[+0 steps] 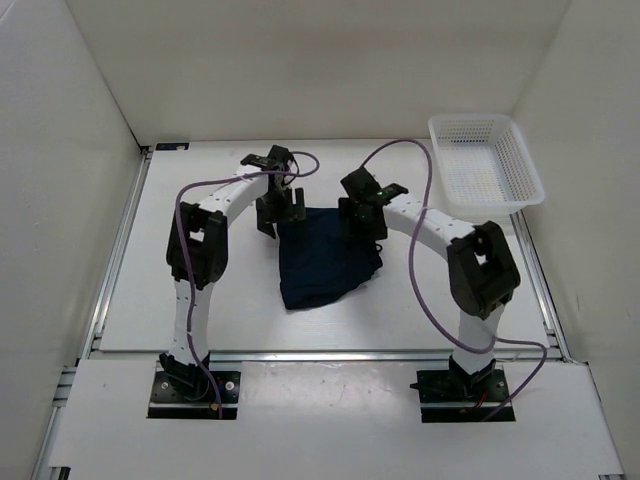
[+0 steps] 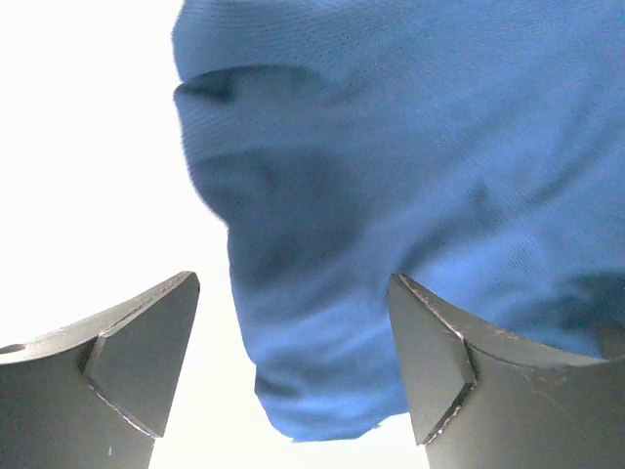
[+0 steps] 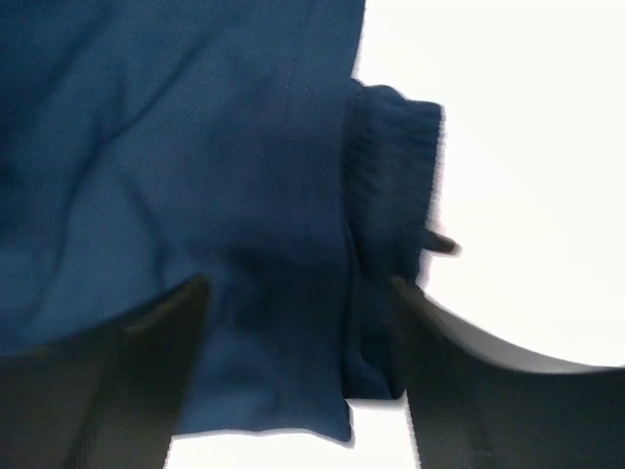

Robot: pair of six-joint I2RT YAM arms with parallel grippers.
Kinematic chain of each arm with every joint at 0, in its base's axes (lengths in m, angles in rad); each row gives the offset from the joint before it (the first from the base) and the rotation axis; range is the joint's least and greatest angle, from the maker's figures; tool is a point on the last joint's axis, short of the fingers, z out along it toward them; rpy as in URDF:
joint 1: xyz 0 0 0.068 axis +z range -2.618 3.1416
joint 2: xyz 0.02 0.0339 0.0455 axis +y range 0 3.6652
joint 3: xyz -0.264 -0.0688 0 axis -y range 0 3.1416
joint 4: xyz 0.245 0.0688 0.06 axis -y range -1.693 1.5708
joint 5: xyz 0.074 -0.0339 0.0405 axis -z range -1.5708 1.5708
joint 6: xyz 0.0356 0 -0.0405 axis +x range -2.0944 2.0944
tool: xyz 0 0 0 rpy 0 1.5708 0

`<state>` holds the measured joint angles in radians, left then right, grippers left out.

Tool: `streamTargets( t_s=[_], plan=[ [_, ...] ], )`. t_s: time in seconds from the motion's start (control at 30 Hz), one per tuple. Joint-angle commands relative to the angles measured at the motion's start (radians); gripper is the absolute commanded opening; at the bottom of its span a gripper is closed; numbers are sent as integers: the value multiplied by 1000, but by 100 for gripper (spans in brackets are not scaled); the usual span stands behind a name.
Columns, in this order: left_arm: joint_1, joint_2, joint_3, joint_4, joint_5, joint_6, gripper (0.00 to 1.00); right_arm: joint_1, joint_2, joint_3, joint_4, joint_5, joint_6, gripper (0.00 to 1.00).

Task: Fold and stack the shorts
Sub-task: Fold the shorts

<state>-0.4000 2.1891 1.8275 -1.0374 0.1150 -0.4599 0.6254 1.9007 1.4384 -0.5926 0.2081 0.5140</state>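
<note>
1. My left gripper (image 2: 293, 281): fingers spread wide, holding nothing, at the far-left corner of the shorts (image 1: 325, 260).
2. Shorts lie mid-table between my arms, roughly folded but rumpled, so I'd say the folding is only partly done.
3. My right gripper (image 3: 298, 283): fingers apart over the waistband edge, not pinching.
4. White basket (image 1: 487, 120) sits far right. Stacking not done yet.

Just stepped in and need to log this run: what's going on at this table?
Two robot arms are working on a pair of navy shorts lying rumpled in the middle of the table. The left gripper is at the far left corner of the shorts and the right gripper at the far right corner. Both have their jaws open over the cloth, so neither grips it. The white mesh basket sits apart at the far right.
</note>
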Motion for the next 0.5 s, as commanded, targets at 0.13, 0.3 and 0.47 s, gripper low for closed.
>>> streamTargets(
  t_s=[0.13, 0.3, 0.47],
  plan=[
    [73, -328, 101, -141, -92, 33, 89, -32, -383, 42, -136, 235, -46, 95],
    [125, -601, 66, -142, -153, -42, 89, -142, -647, -81, -216, 381, -46, 98],
    [135, -850, -94, -76, -291, -109, 91, -210, -825, -252, -275, 502, -55, 98]
  ],
)
